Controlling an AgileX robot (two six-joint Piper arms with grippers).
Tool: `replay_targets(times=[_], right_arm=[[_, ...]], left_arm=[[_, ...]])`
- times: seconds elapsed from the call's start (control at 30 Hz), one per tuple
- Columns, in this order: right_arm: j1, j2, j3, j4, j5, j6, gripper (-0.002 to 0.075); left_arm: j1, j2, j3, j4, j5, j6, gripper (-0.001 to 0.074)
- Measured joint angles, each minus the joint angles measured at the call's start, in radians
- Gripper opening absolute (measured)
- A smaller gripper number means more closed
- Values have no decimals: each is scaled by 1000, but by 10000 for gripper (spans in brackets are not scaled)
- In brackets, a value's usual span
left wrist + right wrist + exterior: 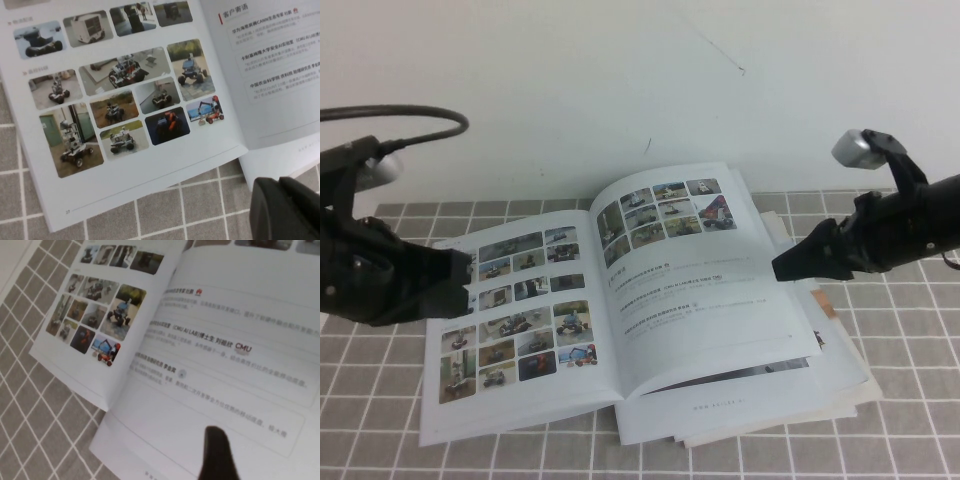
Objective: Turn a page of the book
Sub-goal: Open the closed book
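Note:
The book [525, 345] lies open on the checked mat. Its left-hand sheet carries a grid of photos. The page [705, 300], several small photos above lines of text, arches up on the right with a shadow under it. My right gripper [778, 268] is at the page's outer edge. In the right wrist view one dark finger [216, 452] lies on top of the page [235, 315]; the other is hidden. My left gripper [467, 270] is shut and empty at the book's left edge. In the left wrist view it [287, 210] hovers over the mat beside the book [120, 90].
A pile of loose papers and booklets [825, 385] lies under the book's right half and sticks out at the front right. The grey checked mat [900, 420] covers the table. A white wall [620, 80] stands close behind the book.

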Motion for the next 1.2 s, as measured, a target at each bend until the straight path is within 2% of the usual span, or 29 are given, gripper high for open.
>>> replay_targets(times=[0.27, 0.6, 0.87, 1.0, 1.2], right_arm=[[43, 39, -41, -35, -2, 11, 432], [43, 62, -43, -114, -38, 84, 433], [43, 119, -43, -115, -59, 85, 433], [43, 134, -43, -46, -34, 64, 433], [43, 136, -43, 164, 88, -65, 433]], left_arm=[[0, 199, 0, -139, -23, 187, -4], [0, 390, 0, -153, -61, 214, -4], [0, 413, 0, -175, -64, 250, -4], [0, 413, 0, -187, -64, 263, -4], [0, 413, 0, -203, -64, 281, -4]])
